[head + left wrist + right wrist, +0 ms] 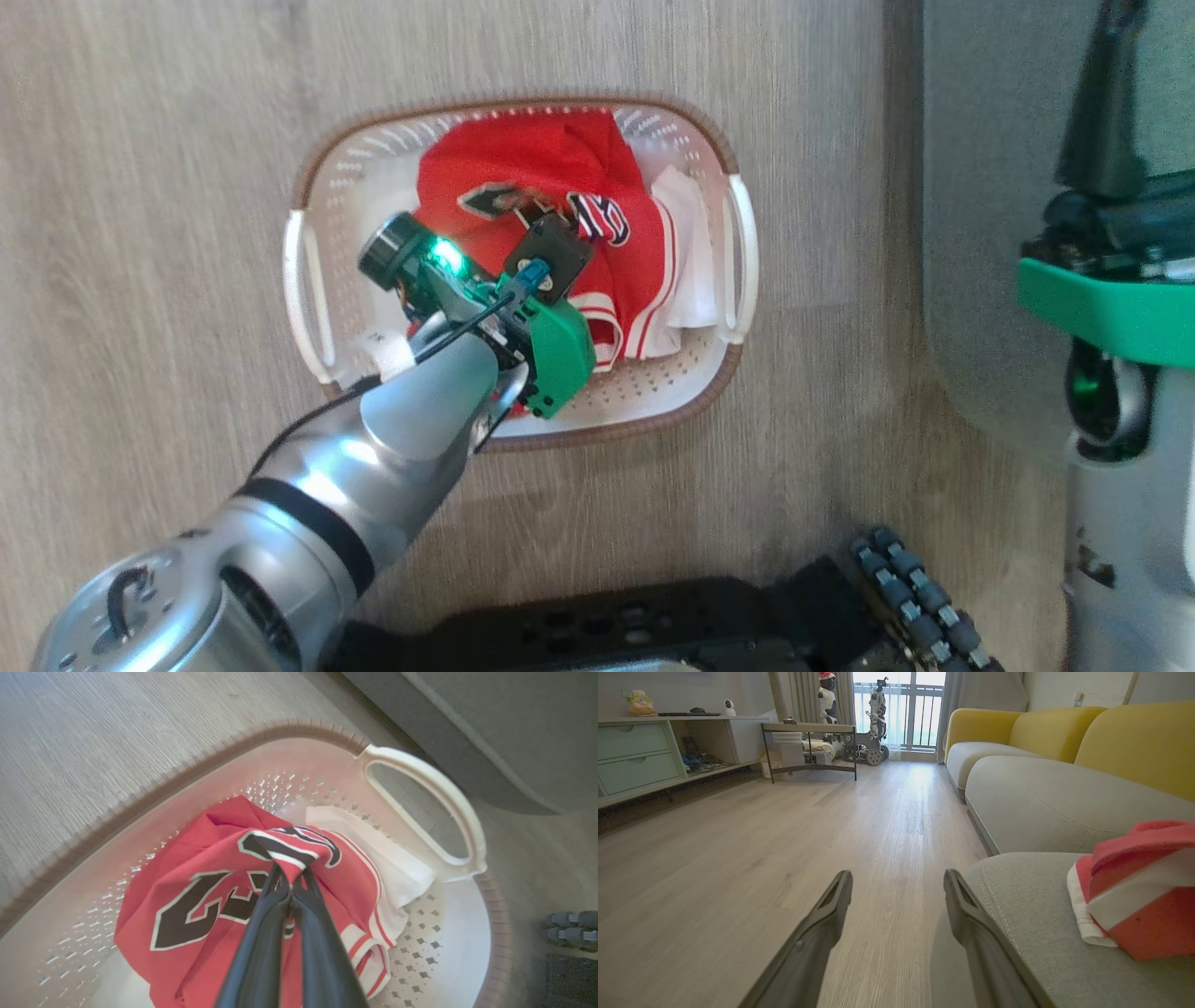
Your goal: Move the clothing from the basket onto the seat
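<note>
The white basket [317,280] stands on the wooden floor, and red clothing [551,168] with dark lettering lies bunched inside it. My left arm [420,401] reaches down into it. In the left wrist view my left gripper [292,879] is shut on a raised fold of the red clothing [201,877], near the basket's handle [448,807]. The grey-green seat [990,187] lies to the right of the basket. My right gripper [896,877] hangs open and holds nothing at the seat's [1031,914] edge. Another red and white garment [1143,891] rests on that cushion.
My dark base with its roller wheels [915,607] is at the lower edge, close to the basket. A sofa with yellow backrests [1064,732] runs along the right of the room. A shelf unit [644,751] and a low table [808,742] stand far off across the floor.
</note>
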Motion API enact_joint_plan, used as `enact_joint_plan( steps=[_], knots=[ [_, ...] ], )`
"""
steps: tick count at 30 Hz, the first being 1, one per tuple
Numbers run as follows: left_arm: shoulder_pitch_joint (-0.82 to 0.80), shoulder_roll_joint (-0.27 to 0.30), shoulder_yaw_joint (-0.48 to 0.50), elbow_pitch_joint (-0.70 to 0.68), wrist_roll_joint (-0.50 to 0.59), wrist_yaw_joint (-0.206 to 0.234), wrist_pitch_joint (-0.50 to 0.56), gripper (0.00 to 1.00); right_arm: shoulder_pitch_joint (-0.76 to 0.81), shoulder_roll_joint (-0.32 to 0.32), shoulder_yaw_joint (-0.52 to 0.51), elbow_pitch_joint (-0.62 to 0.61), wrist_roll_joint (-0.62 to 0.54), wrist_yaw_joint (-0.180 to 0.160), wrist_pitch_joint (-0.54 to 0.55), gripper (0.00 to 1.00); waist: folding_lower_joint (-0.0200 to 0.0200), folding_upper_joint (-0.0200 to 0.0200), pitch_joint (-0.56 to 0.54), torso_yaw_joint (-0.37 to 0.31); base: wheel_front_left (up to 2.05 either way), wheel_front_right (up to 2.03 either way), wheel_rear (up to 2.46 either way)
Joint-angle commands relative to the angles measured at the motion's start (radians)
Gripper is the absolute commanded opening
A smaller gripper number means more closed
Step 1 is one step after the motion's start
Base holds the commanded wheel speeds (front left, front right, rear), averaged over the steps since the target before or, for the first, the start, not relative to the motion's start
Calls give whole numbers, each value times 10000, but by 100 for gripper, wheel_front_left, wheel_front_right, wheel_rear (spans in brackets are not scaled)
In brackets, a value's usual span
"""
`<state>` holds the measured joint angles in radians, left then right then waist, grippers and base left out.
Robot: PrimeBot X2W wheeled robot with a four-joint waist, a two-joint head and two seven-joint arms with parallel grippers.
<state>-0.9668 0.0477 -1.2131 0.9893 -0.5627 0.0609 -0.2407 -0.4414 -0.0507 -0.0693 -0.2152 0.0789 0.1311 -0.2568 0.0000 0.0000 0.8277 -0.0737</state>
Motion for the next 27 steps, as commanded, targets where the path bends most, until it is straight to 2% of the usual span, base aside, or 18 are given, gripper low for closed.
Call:
enact_joint_plan(
  steps=[1,4,10,19,27],
  knots=[
    [286,26,226,-307,-133,-1,-161,0,225,5,242,-218,-51,-4,-49,100,0,0,-555,162,0,0,0],
    [419,26,443,-768,-313,71,-200,0,318,5,368,162,-85,-4,-49,100,0,0,-1238,267,0,0,0],
    [1073,66,1339,-1921,61,190,-207,0,746,5,561,1034,-79,-4,-49,100,0,0,-2882,450,0,0,0],
    [2324,652,2634,-3598,669,220,-209,0,1836,5,705,2233,-36,-4,-49,100,0,0,-5564,594,0,0,0],
    [2895,988,3272,-4483,414,109,-209,0,2898,5,993,3254,179,-4,-49,100,0,0,-7803,600,0,0,0]
  ],
)
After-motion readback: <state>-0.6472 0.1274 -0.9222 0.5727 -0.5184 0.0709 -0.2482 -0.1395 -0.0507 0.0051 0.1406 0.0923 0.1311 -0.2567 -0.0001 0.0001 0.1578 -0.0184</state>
